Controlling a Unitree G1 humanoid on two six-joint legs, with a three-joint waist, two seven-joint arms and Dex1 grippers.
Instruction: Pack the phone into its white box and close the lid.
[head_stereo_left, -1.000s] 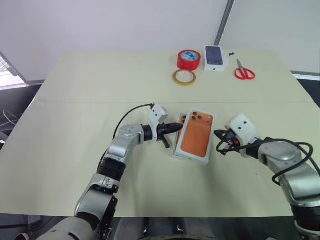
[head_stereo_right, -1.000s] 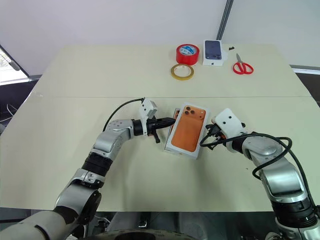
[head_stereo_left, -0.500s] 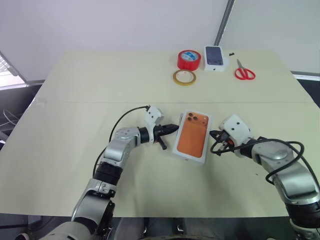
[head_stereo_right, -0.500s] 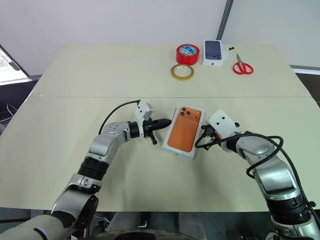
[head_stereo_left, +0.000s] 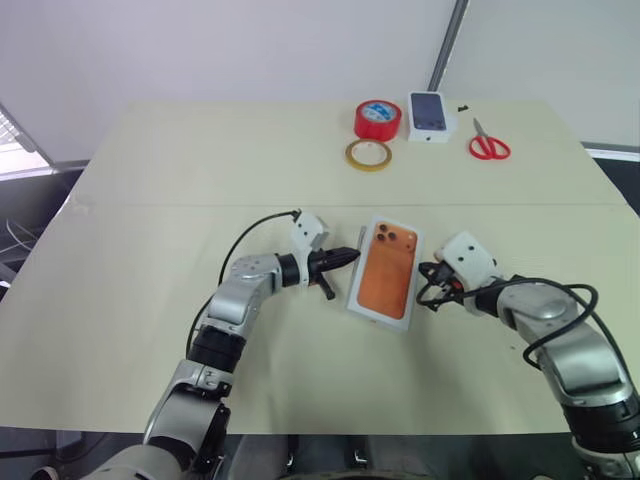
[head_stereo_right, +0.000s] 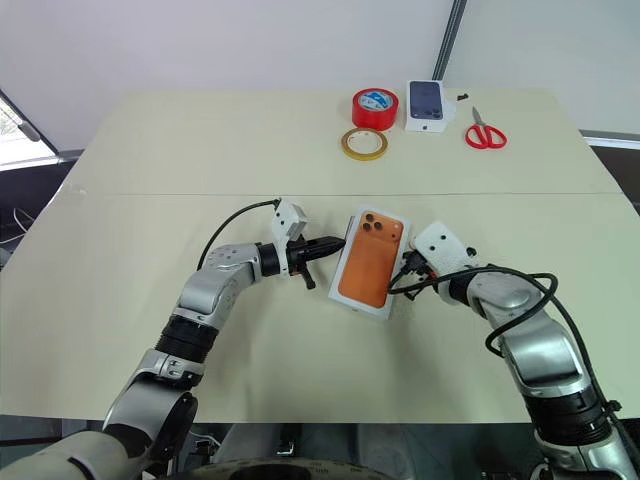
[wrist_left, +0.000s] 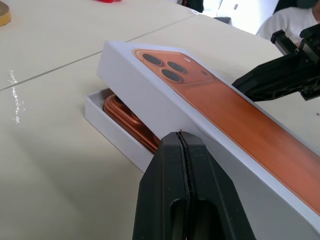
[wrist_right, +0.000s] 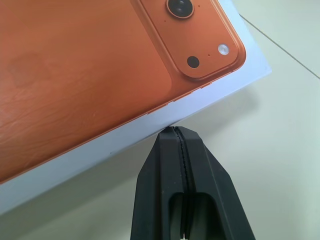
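Note:
The lid (head_stereo_left: 387, 272), printed with an orange phone, lies tilted over the white box (wrist_left: 107, 125) at the table's middle. Its left side is raised. The orange phone (wrist_left: 131, 117) shows in the box beneath that raised side. My left gripper (head_stereo_left: 352, 256) is shut, its tip against the lid's left side wall. My right gripper (head_stereo_left: 424, 272) is shut too, with its tip (wrist_right: 175, 131) at the lid's right edge. Neither gripper holds anything.
At the table's far side sit a red tape roll (head_stereo_left: 378, 119), a tan tape ring (head_stereo_left: 368, 154), a small white carton (head_stereo_left: 429, 115) and red scissors (head_stereo_left: 488, 143). Bare tabletop surrounds the box.
The lid has shifted a little to the left and covers more of the box. Both grippers stay shut at its sides, hardly moved.

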